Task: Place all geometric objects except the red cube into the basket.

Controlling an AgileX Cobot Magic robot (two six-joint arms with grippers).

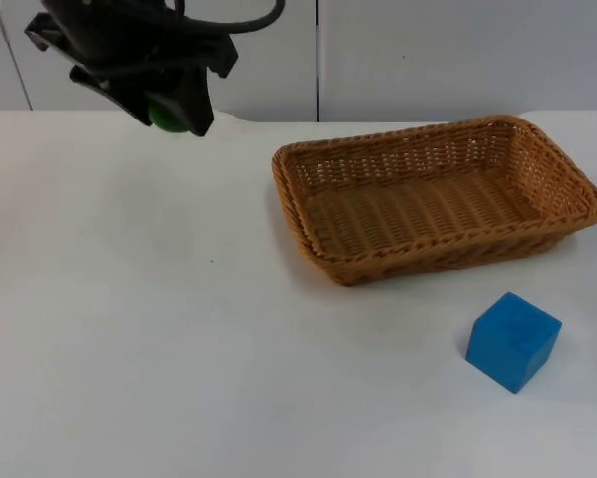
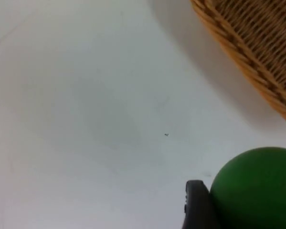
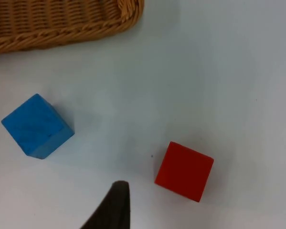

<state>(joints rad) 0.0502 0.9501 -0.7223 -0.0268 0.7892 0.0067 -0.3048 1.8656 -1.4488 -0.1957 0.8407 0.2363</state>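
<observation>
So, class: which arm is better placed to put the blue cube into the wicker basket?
Right: its gripper hangs off to the side of the blue cube, near the wicker basket. The left gripper already carries a green ball.

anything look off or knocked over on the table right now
Nothing stands out. The basket sits flat and undamaged with nothing in it, the blue cube and red cube rest flat on the table, apart from each other. The left gripper holds the green ball above the table; the right gripper waits near the cubes.
</observation>
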